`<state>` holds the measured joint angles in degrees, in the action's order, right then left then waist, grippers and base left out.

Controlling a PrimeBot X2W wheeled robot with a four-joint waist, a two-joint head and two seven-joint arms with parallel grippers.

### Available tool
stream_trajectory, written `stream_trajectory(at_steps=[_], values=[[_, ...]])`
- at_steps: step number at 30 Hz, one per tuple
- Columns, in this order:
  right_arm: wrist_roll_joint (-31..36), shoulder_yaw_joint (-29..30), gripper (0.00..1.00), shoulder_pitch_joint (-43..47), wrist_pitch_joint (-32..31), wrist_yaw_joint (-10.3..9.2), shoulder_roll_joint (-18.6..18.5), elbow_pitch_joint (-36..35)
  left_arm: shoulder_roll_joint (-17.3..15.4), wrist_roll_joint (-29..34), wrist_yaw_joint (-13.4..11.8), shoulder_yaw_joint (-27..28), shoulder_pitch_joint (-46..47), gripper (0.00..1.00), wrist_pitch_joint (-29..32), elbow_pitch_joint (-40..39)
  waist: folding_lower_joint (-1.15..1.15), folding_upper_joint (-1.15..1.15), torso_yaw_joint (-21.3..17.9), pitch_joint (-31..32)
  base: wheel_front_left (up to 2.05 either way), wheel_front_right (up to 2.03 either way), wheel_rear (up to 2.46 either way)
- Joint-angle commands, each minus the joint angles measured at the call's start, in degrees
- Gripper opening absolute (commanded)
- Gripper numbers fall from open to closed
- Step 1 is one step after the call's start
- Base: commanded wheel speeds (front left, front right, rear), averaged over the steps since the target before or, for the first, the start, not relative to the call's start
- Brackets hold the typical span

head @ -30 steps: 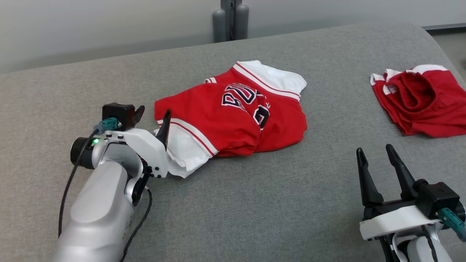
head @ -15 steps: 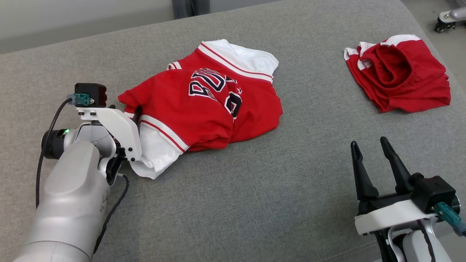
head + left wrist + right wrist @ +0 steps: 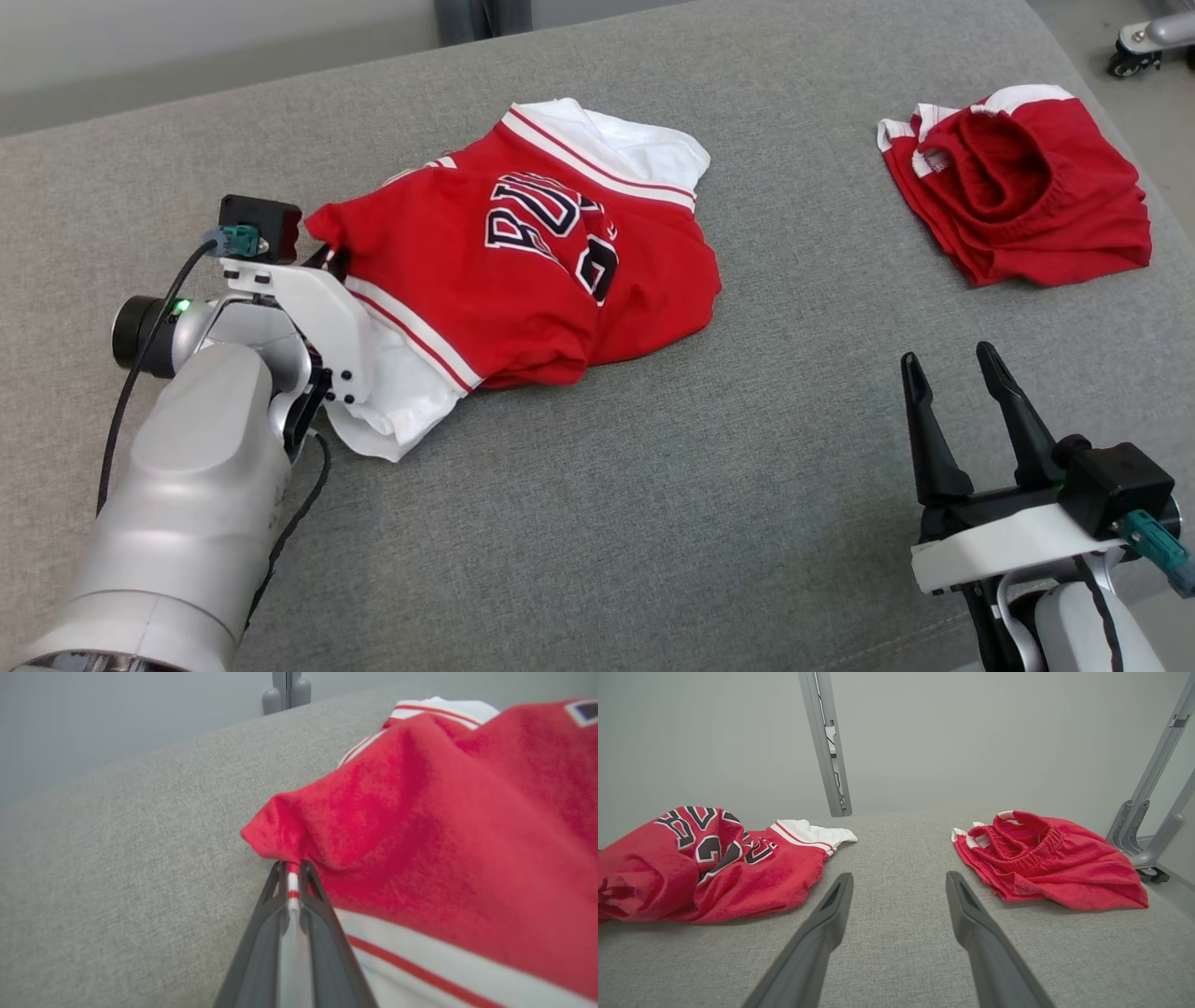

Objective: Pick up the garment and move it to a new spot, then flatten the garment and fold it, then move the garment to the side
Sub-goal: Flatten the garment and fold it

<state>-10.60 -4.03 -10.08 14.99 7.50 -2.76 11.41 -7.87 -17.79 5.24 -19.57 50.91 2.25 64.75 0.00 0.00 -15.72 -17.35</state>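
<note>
The garment, a crumpled red jersey [image 3: 523, 280] with white trim and dark lettering, lies on the grey table [image 3: 653, 513] left of centre. At the jersey's left edge my left gripper [image 3: 331, 263] is shut on the fabric. In the left wrist view its fingertips [image 3: 293, 865] pinch a red-and-white striped hem, and the red cloth [image 3: 444, 835] bunches up over them. My right gripper [image 3: 948, 359] stands open at the lower right, above bare table and apart from the jersey. Its spread fingers [image 3: 899, 877] have nothing between them, with the jersey [image 3: 714, 872] off to the left.
Red shorts [image 3: 1018, 205] with a white waistband edge lie in a heap at the table's far right [image 3: 1045, 858]. A grey post [image 3: 481, 14] stands behind the table. A wheeled metal leg [image 3: 1148, 37] is on the floor past the right edge.
My left gripper has moved down and closed on the jersey's left hem. The head camera has tilted down and shifted. The right gripper has stayed open and still.
</note>
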Motion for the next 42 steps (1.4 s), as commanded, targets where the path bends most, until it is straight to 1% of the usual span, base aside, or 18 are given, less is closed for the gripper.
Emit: stream_trajectory(at_steps=[1, 5, 8, 13, 17, 20, 22, 24, 27, 29, 31, 36, 38, 42], values=[[-0.1, 0.6, 1.00, -0.4, 0.3, -0.02, -0.3, 0.0, 0.6, 0.4, -0.2, -0.4, 1.9, 0.00, -2.6, -0.9, 0.00, 0.00, 0.4, 0.6, 0.00, 0.00, 0.00], [0.2, 1.1, 1.00, 0.3, 0.3, -0.02, -0.3, 0.1, 2.7, -1.2, 0.2, -0.1, 3.0, 0.00, -7.8, -2.9, 0.00, 0.00, 1.4, 1.8, 0.00, 0.00, 0.00], [0.4, 1.2, 1.00, 0.6, 0.3, -0.02, -0.3, 0.1, 3.6, -2.2, 0.5, -0.1, 4.4, 0.00, -11.0, -4.7, 0.00, 0.00, 2.1, 2.8, 0.00, 0.00, 0.00], [0.6, 1.8, 1.00, 1.3, 0.3, -0.02, -0.3, 0.3, 4.4, -2.4, 0.5, -1.3, 5.1, 0.00, -13.7, -7.2, 0.00, 0.00, 3.1, 4.5, 0.00, 0.00, 0.00], [0.8, 2.4, 1.00, 2.1, 0.3, -0.02, -0.3, 0.6, 4.7, -3.8, 0.7, -3.4, 4.4, 0.00, -15.1, -11.2, 0.00, 0.00, 4.4, 6.0, 0.00, 0.00, 0.00], [0.7, 2.1, 1.00, 2.0, 0.3, -0.02, -0.3, 1.0, 5.0, -8.2, 0.5, -8.4, 2.8, 0.00, -15.3, -17.4, 0.00, 0.00, 4.8, 7.1, 0.00, 0.00, 0.00], [0.6, 1.8, 1.00, 2.0, 0.3, -0.02, -0.3, 1.1, 4.9, -11.6, -1.2, -12.0, 2.2, 0.00, -14.8, -21.9, 0.00, 0.00, 4.9, 7.5, 0.00, 0.00, 0.00], [0.6, 1.8, 1.00, 2.0, 0.3, -0.02, -0.3, 1.1, 4.7, -13.9, -4.1, -14.8, 2.0, 0.00, -13.7, -25.0, 0.00, 0.00, 5.0, 7.8, 0.00, 0.00, 0.00], [0.4, 1.9, 1.00, 2.2, 0.3, -0.02, -0.3, 0.7, 4.4, -12.8, -9.5, -15.4, 3.0, 0.00, -13.8, -24.5, 0.00, 0.00, 5.3, 7.6, 0.00, 0.00, 0.00], [0.4, 2.1, 1.00, 2.3, 0.3, -0.02, -0.3, 0.6, 2.6, -12.4, -11.8, -14.4, 2.8, 0.00, -14.1, -22.9, 0.00, 0.00, 5.4, 7.3, 0.00, 0.00, 0.00], [0.5, 2.6, 1.00, 2.4, 0.3, -0.02, -0.3, 0.5, 0.7, -12.8, -13.2, -13.0, 2.0, 0.00, -14.6, -21.6, 0.00, 0.00, 5.8, 7.0, 0.00, 0.00, 0.00], [0.8, 3.2, 1.00, 2.4, 0.3, -0.02, -0.3, 0.8, -4.6, -15.2, -15.6, -8.3, -0.9, 0.00, -15.9, -18.9, 0.00, 0.00, 7.1, 6.5, 0.00, 0.00, 0.00], [0.7, 3.0, 1.00, 2.0, 0.3, -0.02, -0.3, 0.9, -6.3, -16.3, -16.1, -6.6, -2.4, 0.00, -16.1, -17.8, 0.00, 0.00, 7.8, 6.3, 0.00, 0.00, 0.00], [0.4, 2.1, 1.00, 1.3, 0.3, -0.02, -0.3, 1.2, -8.6, -18.4, -16.9, -3.7, -5.2, 0.00, -16.5, -15.4, 0.00, 0.00, 9.0, 5.9, 0.00, 0.00, 0.00]])
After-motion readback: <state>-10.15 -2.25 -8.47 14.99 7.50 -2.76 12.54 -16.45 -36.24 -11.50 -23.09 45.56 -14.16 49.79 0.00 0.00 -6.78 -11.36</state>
